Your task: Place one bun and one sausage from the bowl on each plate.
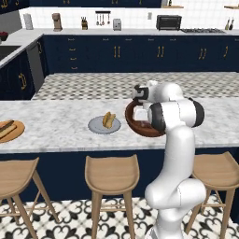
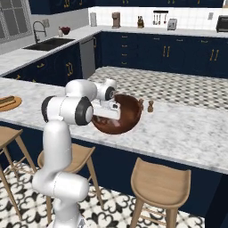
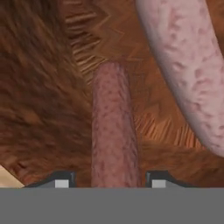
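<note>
Two sausages lie in the bowl under the hand: a reddish one runs straight up between the gripper tips, and a paler pink one lies slanted just beside it, off to one side on the wooden bottom. The fingers stand on either side of the reddish sausage, close to its flanks, but I cannot tell whether they are already pinching it or just bracketing it. From behind, the white arm bends over the counter and its wrist dips down into the dark brown bowl, which sits on the marble near the counter's front edge. To the left of the bowl sits the grey plate with a bun on it. Well apart from that, at the far left of the counter, is the orange plate, carrying what looks like a sausage alongside a paler piece; I cannot make out more. From the right side, a small brown shaker stands on the counter just beyond the bowl. Wooden stools line the front of the counter below.
</note>
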